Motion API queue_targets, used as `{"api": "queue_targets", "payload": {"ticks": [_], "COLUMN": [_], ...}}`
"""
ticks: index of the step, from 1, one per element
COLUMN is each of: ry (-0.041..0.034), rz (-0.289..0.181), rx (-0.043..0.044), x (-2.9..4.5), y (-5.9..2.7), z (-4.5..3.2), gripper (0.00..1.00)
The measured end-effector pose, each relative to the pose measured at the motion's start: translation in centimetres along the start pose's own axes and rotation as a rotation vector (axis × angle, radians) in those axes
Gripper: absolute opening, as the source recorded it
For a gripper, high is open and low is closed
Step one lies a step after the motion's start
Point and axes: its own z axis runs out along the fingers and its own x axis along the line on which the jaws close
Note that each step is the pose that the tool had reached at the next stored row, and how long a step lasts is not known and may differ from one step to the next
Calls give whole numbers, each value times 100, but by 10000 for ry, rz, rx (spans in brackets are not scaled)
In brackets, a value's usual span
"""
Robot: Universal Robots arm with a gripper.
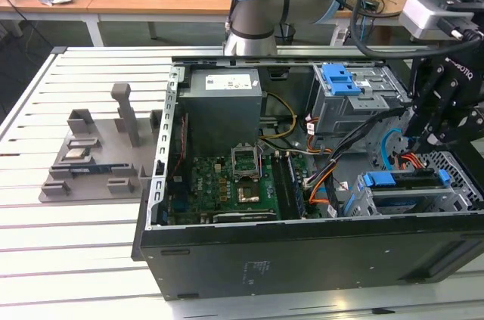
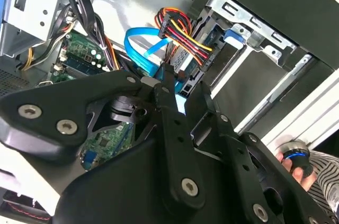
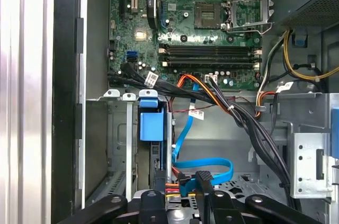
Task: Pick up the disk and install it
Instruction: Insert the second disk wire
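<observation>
The disk (image 1: 404, 181), flat with blue plastic rails, sits slotted in the grey metal cage (image 1: 363, 203) at four o'clock in the open computer case (image 1: 302, 259). The black gripper (image 1: 431, 127) hangs just above it amid tight cables; whether its jaws are apart cannot be told.

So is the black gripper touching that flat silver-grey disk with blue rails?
Cannot tell. In the exterior view the gripper hangs just above the disk, but cables cross between them.
</observation>
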Motion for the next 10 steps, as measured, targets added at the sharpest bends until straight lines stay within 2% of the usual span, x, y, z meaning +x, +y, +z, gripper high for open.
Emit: {"api": "queue_targets", "payload": {"ticks": [5, 8, 10], "ry": [-1, -1, -2], "rz": [-2, -4, -5], "rx": [0, 0, 0], "x": [0, 0, 1], "y": [0, 0, 0], "z": [1, 0, 1], "gripper": [35, 16, 16]}}
